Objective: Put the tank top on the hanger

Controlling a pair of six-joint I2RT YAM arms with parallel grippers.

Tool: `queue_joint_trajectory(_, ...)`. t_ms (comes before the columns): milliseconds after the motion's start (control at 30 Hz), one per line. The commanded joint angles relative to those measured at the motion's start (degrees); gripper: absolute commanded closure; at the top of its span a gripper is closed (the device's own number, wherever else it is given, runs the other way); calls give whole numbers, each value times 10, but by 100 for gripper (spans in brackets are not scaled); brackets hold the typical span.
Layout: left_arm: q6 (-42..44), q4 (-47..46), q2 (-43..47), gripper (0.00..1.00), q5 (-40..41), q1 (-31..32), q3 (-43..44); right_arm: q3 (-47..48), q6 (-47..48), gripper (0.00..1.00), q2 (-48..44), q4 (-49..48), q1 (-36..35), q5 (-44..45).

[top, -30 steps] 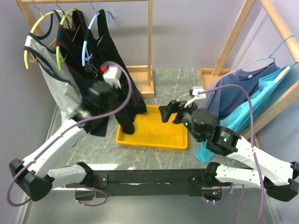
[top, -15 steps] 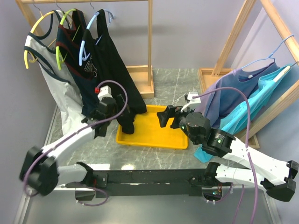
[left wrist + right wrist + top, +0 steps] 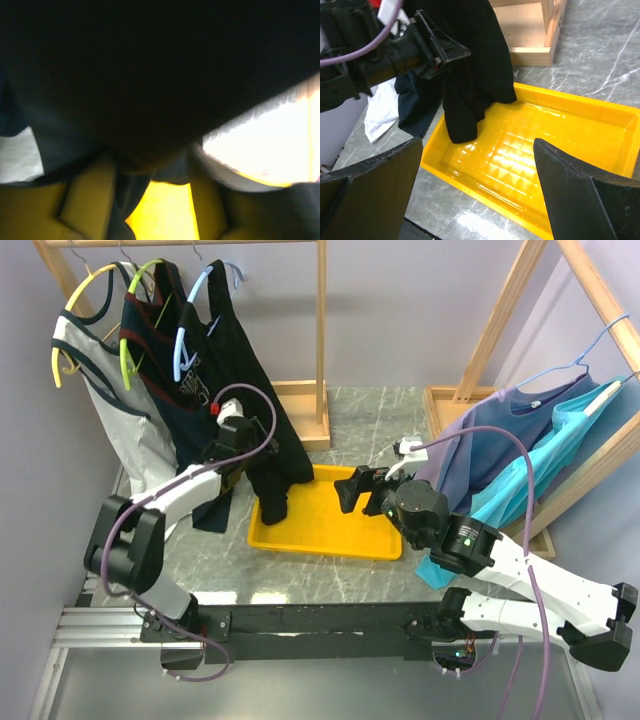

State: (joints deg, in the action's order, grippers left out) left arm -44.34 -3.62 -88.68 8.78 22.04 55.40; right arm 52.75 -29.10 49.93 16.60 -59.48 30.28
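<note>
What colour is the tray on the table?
The tray is plain yellow. The right wrist view shows it best.

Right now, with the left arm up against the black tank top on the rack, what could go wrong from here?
The left jaws are against the tank top low down; a tug might slide a strap off the light-blue hanger. The navy top hangs right beside it, so the jaws could catch that fabric too. The hem droops into the yellow tray and may snag on its rim.
</note>
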Motion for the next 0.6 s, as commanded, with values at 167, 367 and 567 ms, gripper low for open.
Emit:
queue_joint_trajectory(167, 6, -10, -78, 88, 0, -8, 170, 25, 12, 0, 12, -15, -4, -6)
queue_joint_trajectory(367, 26, -24, -89, 96, 19, -36, 279, 47, 26, 0, 15, -9, -3, 8)
queue_joint_trajectory(567, 29, -39, -121, 96, -6, -68, 381, 71, 39, 0, 28, -8, -3, 18)
